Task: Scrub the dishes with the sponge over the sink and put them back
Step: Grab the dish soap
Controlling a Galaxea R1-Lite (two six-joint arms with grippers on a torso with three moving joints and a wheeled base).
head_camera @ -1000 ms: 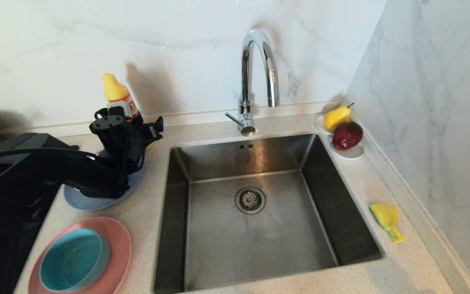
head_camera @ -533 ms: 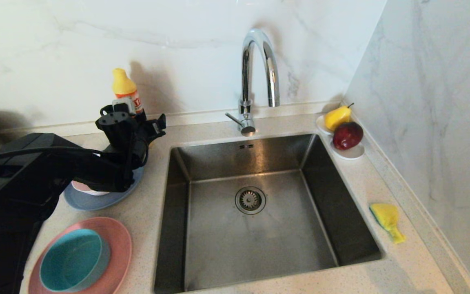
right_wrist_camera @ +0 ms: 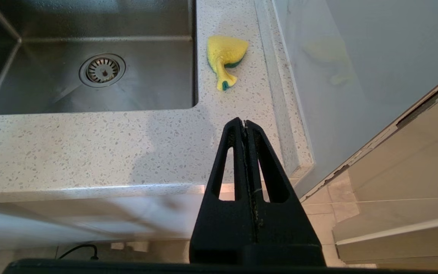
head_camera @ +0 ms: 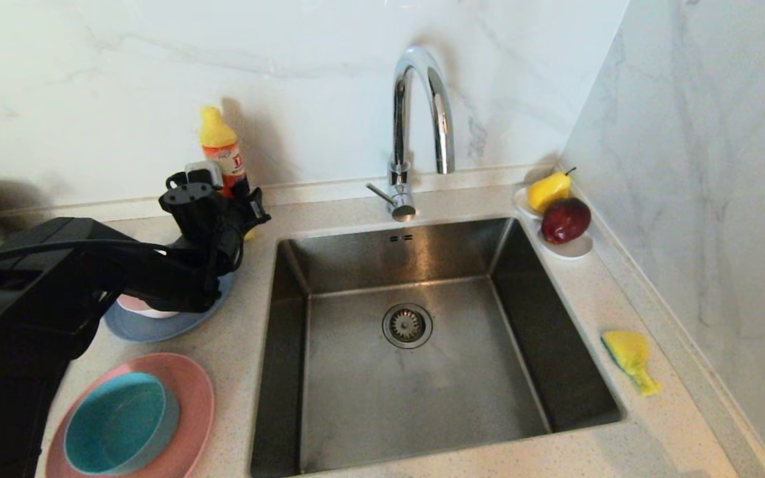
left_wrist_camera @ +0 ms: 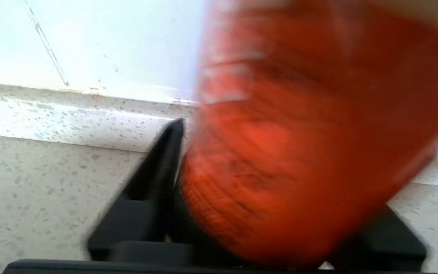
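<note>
Head view, left gripper (head_camera: 240, 202) at the worktop's back edge left of the sink (head_camera: 416, 345), sponge (head_camera: 629, 358) on its right rim, left wrist view, fingers (left_wrist_camera: 154, 179) around an orange bottle (left_wrist_camera: 299, 152), tilted, right wrist view, right gripper (right_wrist_camera: 245, 125) clenched empty off the front edge.

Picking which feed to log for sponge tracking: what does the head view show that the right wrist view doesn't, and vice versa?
Head view only: the faucet, fruit dish, orange bottle at the left hand, grey-blue plate, pink bowl on it, teal bowl on the salmon plate.

Right wrist view only: the right hand, shut, hanging off the counter's front edge, plus floor and cabinet fronts.

Both: the sponge lying on the counter right of the sink, and the drain strainer.
</note>
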